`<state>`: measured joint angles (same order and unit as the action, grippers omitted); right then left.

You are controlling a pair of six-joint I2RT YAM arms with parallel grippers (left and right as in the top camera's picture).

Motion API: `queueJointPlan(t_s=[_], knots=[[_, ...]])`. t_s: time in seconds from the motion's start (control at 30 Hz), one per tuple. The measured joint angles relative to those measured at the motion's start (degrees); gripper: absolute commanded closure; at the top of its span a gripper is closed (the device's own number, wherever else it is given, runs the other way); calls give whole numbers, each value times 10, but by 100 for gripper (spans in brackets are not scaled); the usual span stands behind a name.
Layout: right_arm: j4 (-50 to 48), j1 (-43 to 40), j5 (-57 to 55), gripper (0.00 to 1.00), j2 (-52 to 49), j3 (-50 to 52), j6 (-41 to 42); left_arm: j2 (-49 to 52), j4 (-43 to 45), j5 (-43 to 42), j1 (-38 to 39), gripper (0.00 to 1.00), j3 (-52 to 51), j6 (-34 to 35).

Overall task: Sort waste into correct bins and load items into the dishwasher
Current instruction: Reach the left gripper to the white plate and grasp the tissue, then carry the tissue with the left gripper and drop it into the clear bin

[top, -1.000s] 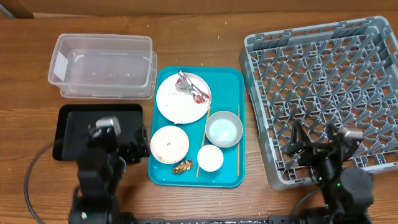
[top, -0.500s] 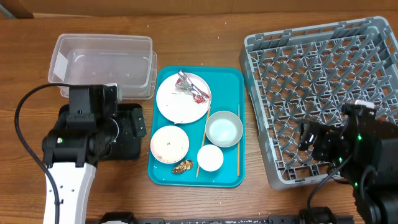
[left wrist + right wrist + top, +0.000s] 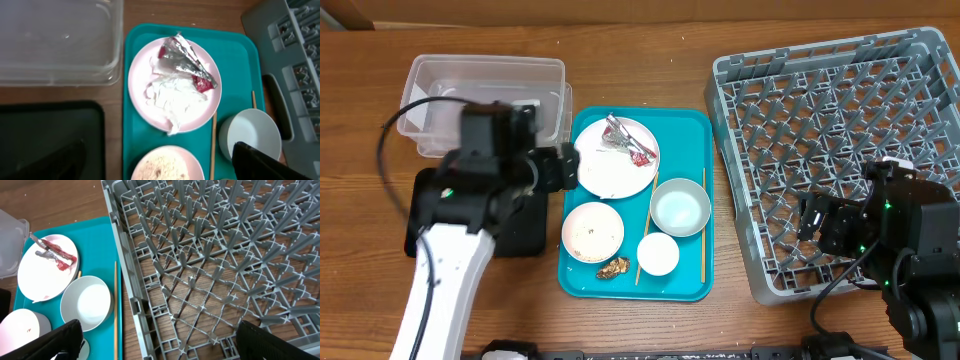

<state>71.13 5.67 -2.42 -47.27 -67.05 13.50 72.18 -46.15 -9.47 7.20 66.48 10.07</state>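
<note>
Care is advised: the left pincer (image 3: 563, 167), spread wide and empty, is best centred over the wrapper (image 3: 187, 62) so napkin (image 3: 172, 95) and plate (image 3: 139, 67) are not caught.

The left arm (image 3: 435, 280) is stretching from the table's near side toward the teal tray (image 3: 692, 130). The left gripper (image 3: 563, 168) is hovering at that tray's far-left edge, its fingers (image 3: 260, 162) spread wide and holding nothing. The right arm (image 3: 920, 230) is sitting folded well to the tray's right. The right gripper (image 3: 817, 222) is pointing toward the tray, its fingers (image 3: 45, 342) likewise parted and empty.
</note>
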Motion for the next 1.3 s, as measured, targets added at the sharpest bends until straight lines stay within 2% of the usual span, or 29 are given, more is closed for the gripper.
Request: queueJointPlan(t_s=[0.27,0.53,0.6,0.67,0.7,0.77,0.8,0.83,1.03,1.17,1.3], knots=[[5,0,0,0,0,0,0,146,106,46,76,5,1,-7],[12,0,0,0,0,0,0,307,199,59,90,9,2,-13],[12,0,0,0,0,0,0,343,205,54,91,16,2,-13],[14,0,0,0,0,0,0,367,206,46,94,32,2,-13],[15,0,0,0,0,0,0,374,209,49,96,44,3,-17],[15,0,0,0,0,0,0,375,211,41,100,81,8,-16],[15,0,0,0,0,0,0,376,209,39,101,93,8,-15],[15,0,0,0,0,0,0,376,207,38,104,96,7,-15],[18,0,0,0,0,0,0,365,144,33,104,96,30,-13],[19,0,0,0,0,0,0,315,98,51,87,96,78,-12],[19,0,0,0,0,0,0,248,92,83,58,95,129,-12]])
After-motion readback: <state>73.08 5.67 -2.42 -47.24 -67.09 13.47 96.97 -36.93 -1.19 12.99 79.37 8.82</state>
